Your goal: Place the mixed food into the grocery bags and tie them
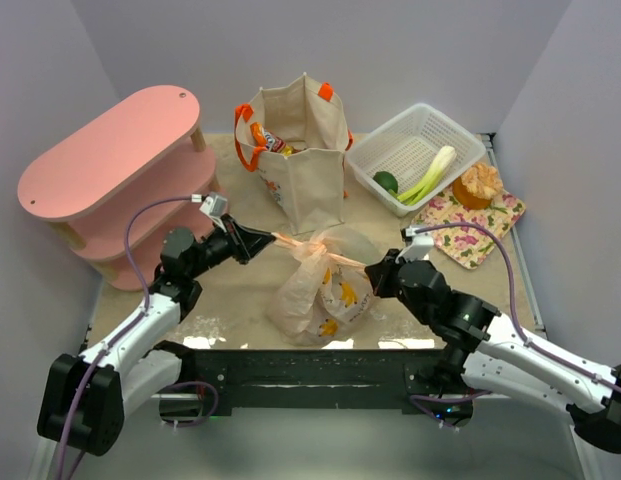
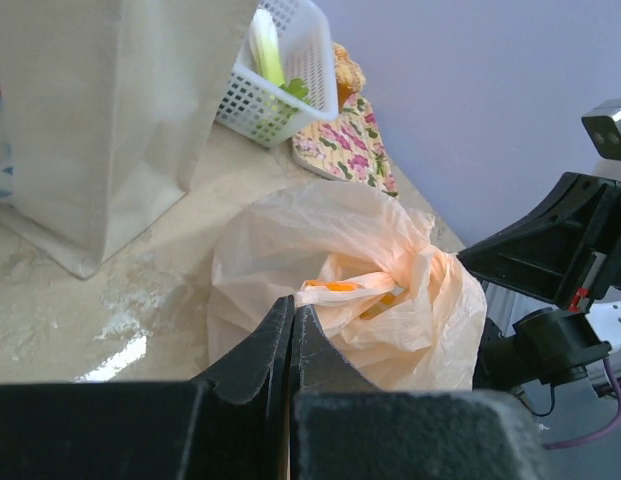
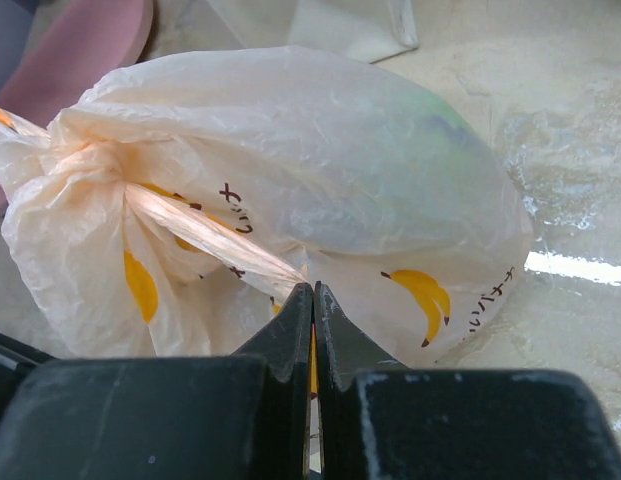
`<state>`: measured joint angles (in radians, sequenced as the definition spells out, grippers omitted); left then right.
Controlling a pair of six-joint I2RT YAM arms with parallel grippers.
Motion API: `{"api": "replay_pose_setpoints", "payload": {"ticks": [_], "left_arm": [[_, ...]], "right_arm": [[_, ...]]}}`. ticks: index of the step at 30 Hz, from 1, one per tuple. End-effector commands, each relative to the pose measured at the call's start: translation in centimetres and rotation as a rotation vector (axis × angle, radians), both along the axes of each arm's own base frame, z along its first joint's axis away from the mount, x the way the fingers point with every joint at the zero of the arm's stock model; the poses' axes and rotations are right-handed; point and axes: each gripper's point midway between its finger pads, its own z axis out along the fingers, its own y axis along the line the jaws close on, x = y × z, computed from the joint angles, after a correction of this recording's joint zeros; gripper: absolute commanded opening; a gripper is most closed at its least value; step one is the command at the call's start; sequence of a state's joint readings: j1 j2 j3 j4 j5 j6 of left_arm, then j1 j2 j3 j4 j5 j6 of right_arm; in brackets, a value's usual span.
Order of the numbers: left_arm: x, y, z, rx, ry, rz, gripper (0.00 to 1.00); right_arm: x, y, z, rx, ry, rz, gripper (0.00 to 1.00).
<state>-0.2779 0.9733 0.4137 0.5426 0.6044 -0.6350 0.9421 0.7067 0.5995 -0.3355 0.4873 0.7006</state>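
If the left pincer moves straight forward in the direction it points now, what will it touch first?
Most likely the peach plastic bag: the left pincer, shut on a stretched bag handle, aims at its knotted top. Depth is uncertain.

Plastic bag (image 1: 320, 295) contents mostly hidden; tote (image 1: 308, 175) contents mostly hidden.

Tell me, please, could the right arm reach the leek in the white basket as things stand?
Probably not yet: the right gripper is shut on a taut handle of the plastic bag. Once it lets go, the way to the leek looks free.
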Motion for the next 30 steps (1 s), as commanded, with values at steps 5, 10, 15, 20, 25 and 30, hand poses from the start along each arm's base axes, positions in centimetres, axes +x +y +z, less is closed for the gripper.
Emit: {"api": "replay_pose_setpoints", "payload": {"ticks": [5,10,15,20,25,30], "left_arm": [[-0.5,-0.7,2.7,-0.061,-0.171,-0.075,0.00],[-1.5,-2.3,2.7,-0.042,-0.206,-0.139,0.00],[-1.8,-2.5,3.1,-0.031,-0.217,-0.150,0.00],[-1.6,-2.7,3.5,-0.030,-0.221,-0.158,0.00],[-1.4,-2.8,3.7,-0.026,-0.212,-0.166,0.00],[-1.4,-2.8,3.8,-0.017,-0.215,-0.167,0.00]], "right_arm": [[-1.0,0.2,3.1,0.079,-0.003,0.048,0.00],[-1.8,1.2,5.1,0.191,0.020,0.075,0.53],[-1.7,1.6,5.8,0.056,-0.102,0.200,0.84],[-0.7,3.1,2.1,-0.224,-0.058,0.337,0.63],[0.7,4.3,0.8,-0.394,-0.055,0.419,0.59],[1.5,4.7,0.3,-0.461,-0.086,0.451,0.63]]}}
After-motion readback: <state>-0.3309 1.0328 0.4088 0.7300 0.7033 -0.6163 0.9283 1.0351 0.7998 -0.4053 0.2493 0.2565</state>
